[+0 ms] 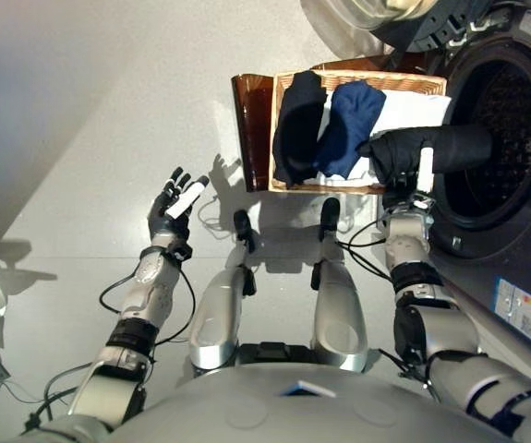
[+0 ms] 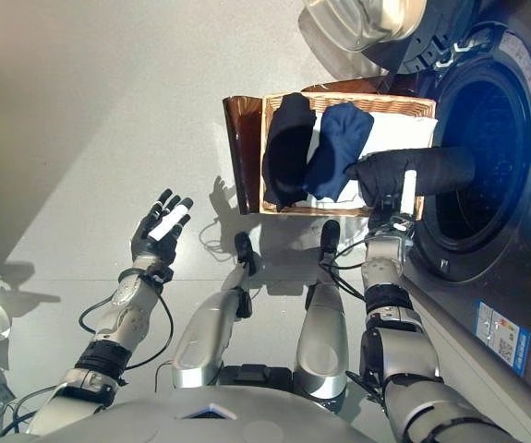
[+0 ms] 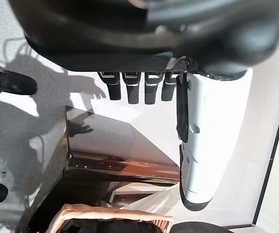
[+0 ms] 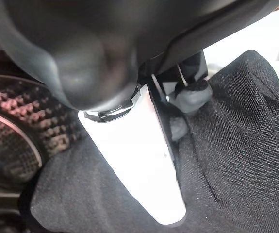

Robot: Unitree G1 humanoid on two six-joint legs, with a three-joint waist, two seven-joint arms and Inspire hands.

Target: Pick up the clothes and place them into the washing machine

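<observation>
Right robot hand [image 1: 419,181] grips black garment [image 1: 431,150] at washer drum [image 1: 505,138].

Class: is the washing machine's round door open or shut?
Open: the washing machine's dark drum is exposed, a black garment reaching into it.

right hand [image 2: 396,214] gripping black garment [image 2: 413,173] (half inside washing machine [image 2: 487,138])
</observation>
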